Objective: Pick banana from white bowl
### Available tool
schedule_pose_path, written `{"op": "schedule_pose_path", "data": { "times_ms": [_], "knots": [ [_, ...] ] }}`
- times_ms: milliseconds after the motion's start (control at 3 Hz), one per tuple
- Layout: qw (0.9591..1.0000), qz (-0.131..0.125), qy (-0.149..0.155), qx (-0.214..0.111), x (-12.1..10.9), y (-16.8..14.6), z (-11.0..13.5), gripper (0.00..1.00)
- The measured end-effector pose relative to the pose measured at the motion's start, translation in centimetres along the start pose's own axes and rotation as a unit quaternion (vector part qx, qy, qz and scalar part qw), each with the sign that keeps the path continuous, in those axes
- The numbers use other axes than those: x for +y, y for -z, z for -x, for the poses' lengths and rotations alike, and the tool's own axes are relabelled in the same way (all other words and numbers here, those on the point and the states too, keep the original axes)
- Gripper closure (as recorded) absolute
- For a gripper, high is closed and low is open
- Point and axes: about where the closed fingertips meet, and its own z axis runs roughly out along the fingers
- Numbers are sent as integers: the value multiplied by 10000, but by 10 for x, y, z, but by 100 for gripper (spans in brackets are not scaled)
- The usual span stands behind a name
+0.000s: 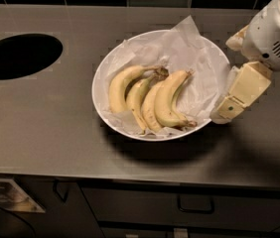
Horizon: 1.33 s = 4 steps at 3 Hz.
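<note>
Yellow bananas (150, 100), brown-flecked, lie side by side on paper (189, 43) inside the bowl (99, 83), long axes running front to back and stems toward its far side. Counter (55, 128) stretches left and in front of the bowl. The gripper (227, 110) hangs at its right rim, and it is open and empty.

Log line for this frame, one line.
phase: pre-grasp | gripper: beside right rim of white bowl, clear of bananas | bananas: bunch on paper liner in bowl | grasp: not yet
</note>
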Motion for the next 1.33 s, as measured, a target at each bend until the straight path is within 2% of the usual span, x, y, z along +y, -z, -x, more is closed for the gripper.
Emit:
{"op": "schedule_pose_path", "data": {
  "times_ms": [333, 667, 1000, 1333],
  "knots": [
    [9995, -2, -302, 33, 5, -1, 7, 0],
    [9961, -124, -854, 200, 30, -19, 51, 0],
    [9961, -124, -854, 199, 30, -19, 51, 0],
    [9933, -173, -1070, 390, 26, -22, 51, 0]
  ]
}}
